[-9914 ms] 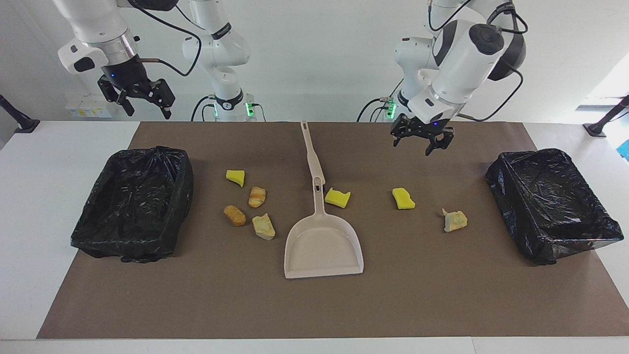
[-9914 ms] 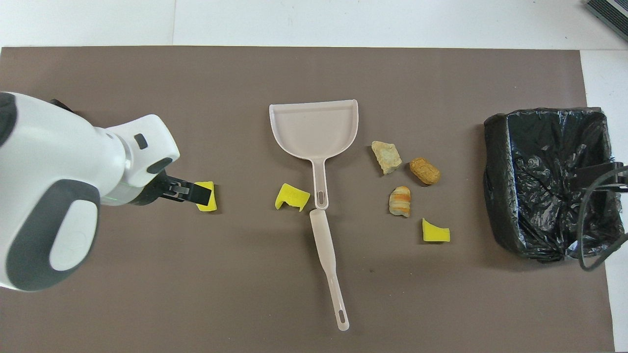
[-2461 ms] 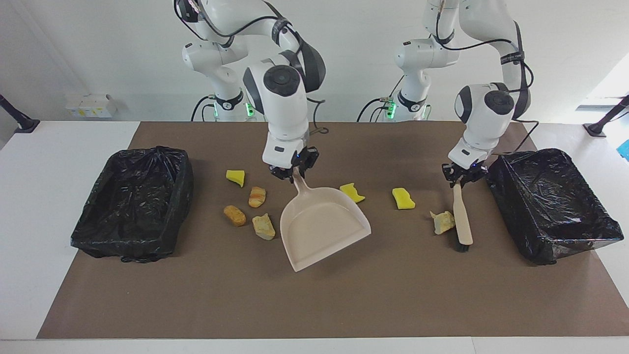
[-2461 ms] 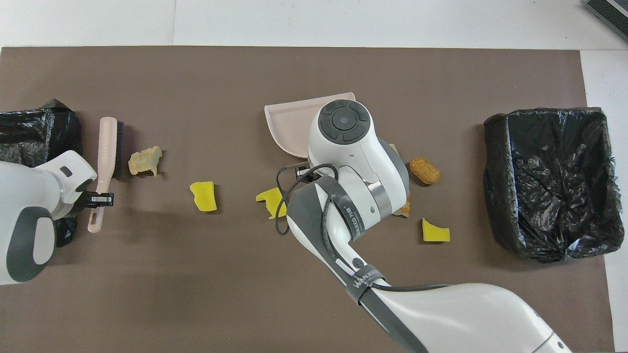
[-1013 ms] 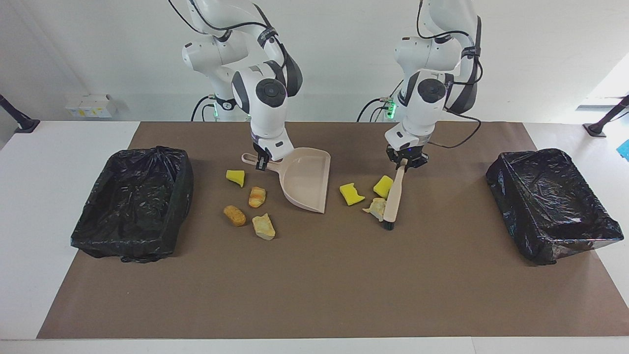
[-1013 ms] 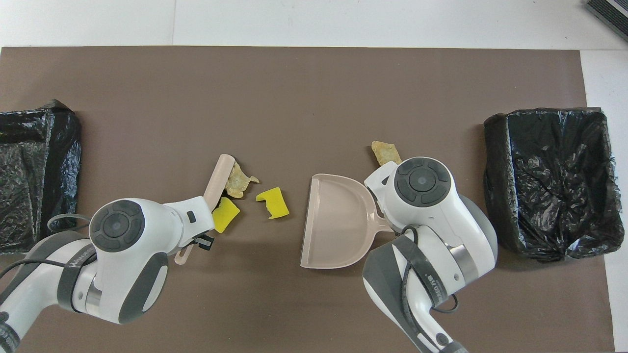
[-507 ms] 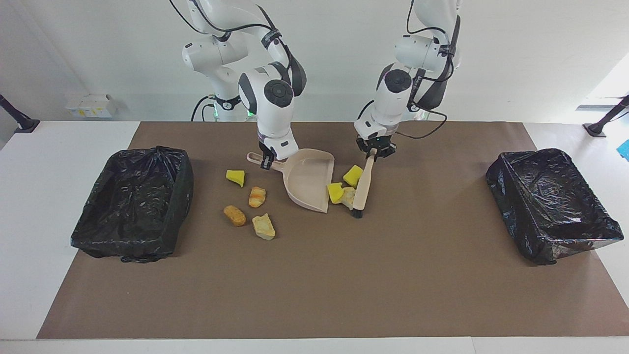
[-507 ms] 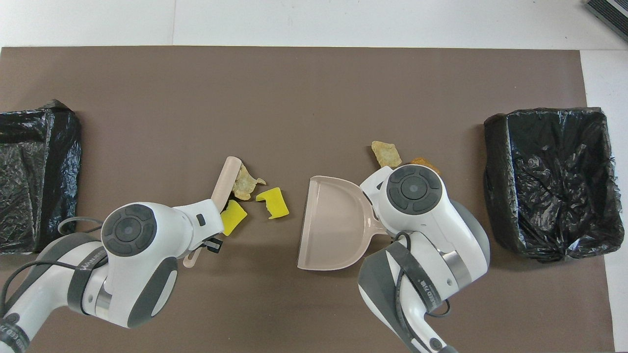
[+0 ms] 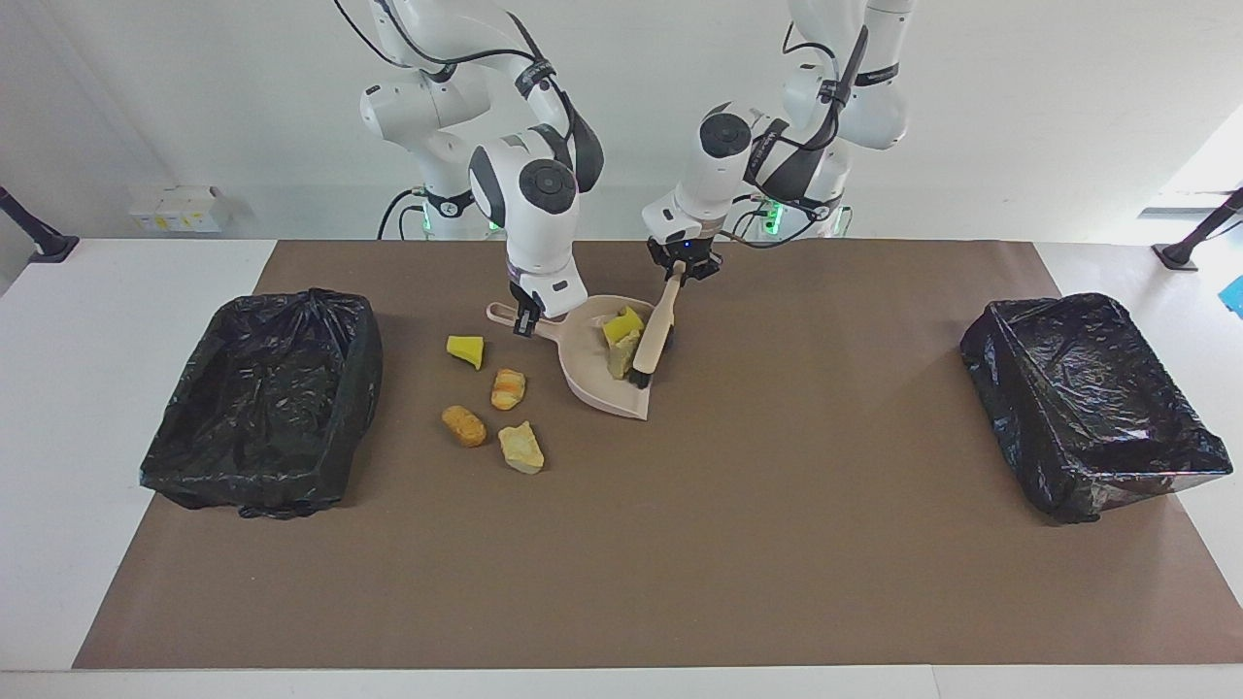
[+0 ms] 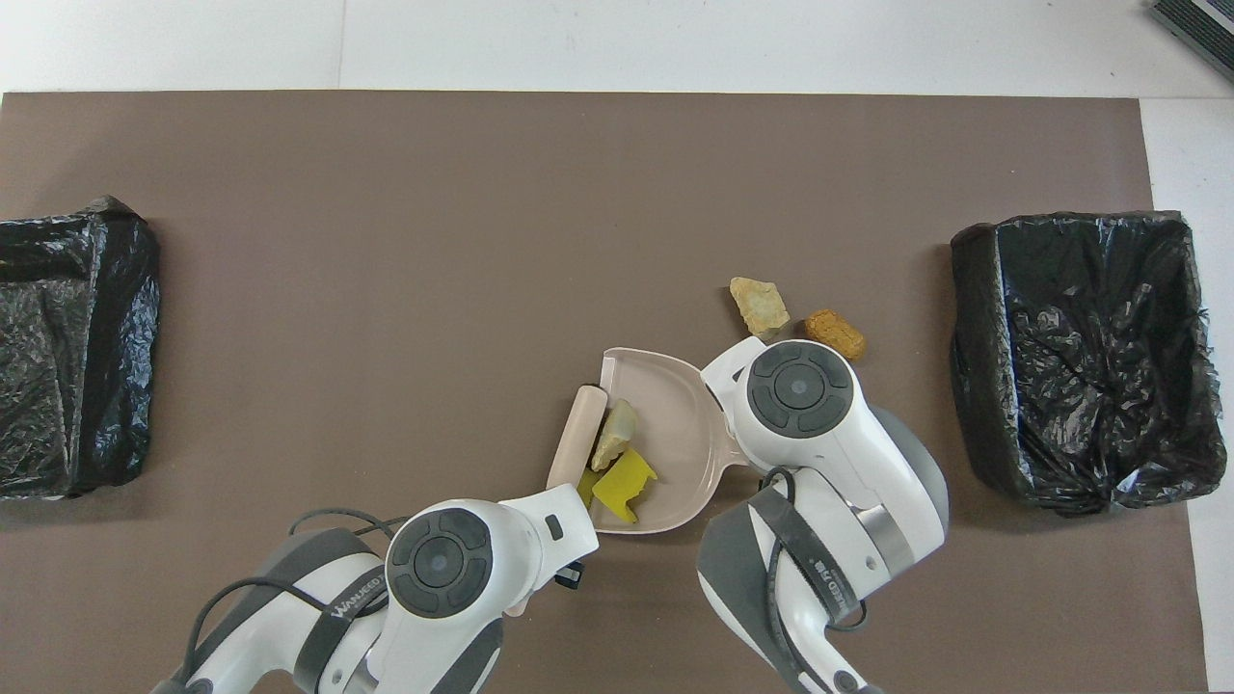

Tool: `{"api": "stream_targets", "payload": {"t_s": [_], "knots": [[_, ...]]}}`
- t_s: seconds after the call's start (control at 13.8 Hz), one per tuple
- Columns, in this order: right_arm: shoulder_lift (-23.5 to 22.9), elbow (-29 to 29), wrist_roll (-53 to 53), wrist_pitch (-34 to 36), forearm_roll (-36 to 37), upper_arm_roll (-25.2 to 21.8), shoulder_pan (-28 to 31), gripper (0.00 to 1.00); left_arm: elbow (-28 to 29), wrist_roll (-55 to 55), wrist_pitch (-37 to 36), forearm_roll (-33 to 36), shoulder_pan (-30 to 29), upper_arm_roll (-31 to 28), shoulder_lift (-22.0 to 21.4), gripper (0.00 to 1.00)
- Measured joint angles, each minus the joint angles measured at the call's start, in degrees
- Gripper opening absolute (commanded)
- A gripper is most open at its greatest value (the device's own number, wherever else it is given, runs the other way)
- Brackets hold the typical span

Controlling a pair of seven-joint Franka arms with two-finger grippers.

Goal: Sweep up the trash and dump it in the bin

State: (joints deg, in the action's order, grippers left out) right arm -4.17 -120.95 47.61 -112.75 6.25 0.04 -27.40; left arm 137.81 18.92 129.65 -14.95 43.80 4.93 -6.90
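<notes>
The left gripper (image 9: pixel 683 273) fingers are clenching the handle of the brush (image 9: pixel 655 330), whose dark bristle end is resting at the mouth of the dustpan (image 9: pixel 594 374); the right gripper (image 9: pixel 525 321) fingers are gripping the dustpan's handle, keeping the pan tilted with its open lip on the brown mat (image 9: pixel 680 544) of the table. Inside the pan, pressed against the brush, two yellow sponge chunks (image 10: pixel 622 481) and a tan piece (image 10: pixel 614 434) are sitting. Four more bits of trash are lying on the mat beside the pan toward the right arm's end: a yellow chunk (image 9: pixel 465 349), a striped bread piece (image 9: pixel 508 388), a brown lump (image 9: pixel 463 425) and a pale crust (image 9: pixel 521 448). The sweeping step looks partly done; next, the brush probably needs lifting clear and working those four in, or the pan carrying to a black-lined bin (image 9: pixel 262 398) without spilling.
</notes>
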Motion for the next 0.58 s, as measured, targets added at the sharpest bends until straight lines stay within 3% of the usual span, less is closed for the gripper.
{"api": "stream_targets", "payload": {"t_s": [0.29,0.58], "knots": [[0.0,0.0,0.0,0.0,0.0,0.0,0.0,0.00,-3.7,18.1,2.1,-0.7,2.6,0.1,0.5,0.00],[0.0,0.0,0.0,0.0,0.0,0.1,0.0,0.00,-7.9,27.3,3.2,-0.8,2.3,-0.9,0.9,0.00]]}}
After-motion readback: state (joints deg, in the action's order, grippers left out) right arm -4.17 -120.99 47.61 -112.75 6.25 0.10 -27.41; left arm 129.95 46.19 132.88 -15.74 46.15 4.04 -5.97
